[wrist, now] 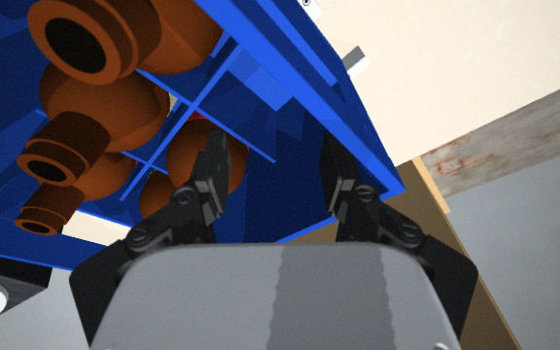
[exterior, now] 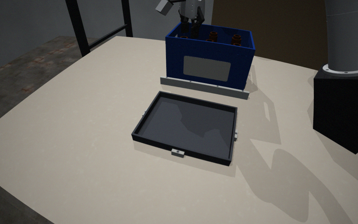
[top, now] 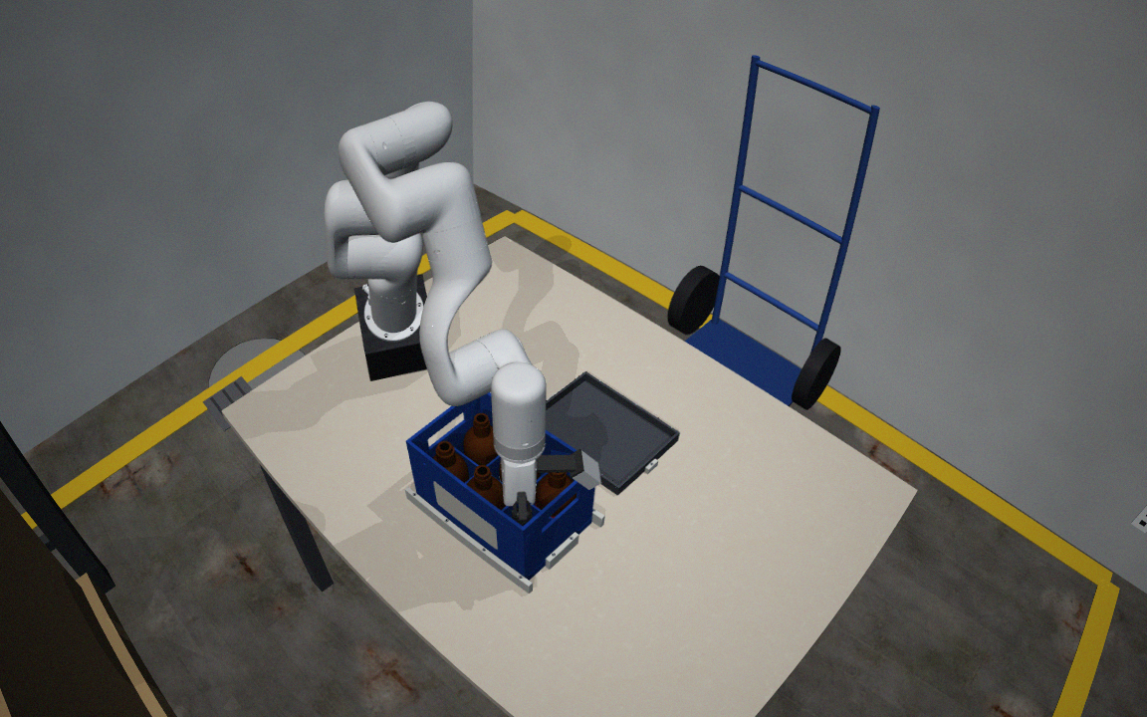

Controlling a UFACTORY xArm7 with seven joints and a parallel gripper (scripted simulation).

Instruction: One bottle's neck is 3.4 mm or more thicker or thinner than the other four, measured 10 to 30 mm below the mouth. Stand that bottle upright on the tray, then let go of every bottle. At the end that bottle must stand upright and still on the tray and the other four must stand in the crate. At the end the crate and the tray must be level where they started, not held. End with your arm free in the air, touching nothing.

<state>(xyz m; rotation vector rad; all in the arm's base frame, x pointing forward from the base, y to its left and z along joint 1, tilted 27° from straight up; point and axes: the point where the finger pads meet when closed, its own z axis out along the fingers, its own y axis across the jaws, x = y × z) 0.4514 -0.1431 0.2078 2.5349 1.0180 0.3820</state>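
I could read no text, brand, number or sign in any view. The panels on the crate [top: 520,535] [exterior: 172,59] [wrist: 304,92] showed me no lettering, only plain pale faces.

The bottles [top: 482,486] [exterior: 213,36] [wrist: 83,44] apparently all stand in the crate [top: 465,514] [exterior: 174,61] [wrist: 358,131], beside the tray [top: 674,435] [exterior: 180,150].

A white, smooth, rounded arm [top: 457,240] [exterior: 347,36] has a screw-dotted white ring [top: 393,333] [exterior: 347,72] at its foot, black gripper fingers [top: 521,507] [exterior: 190,29] at six o'clock
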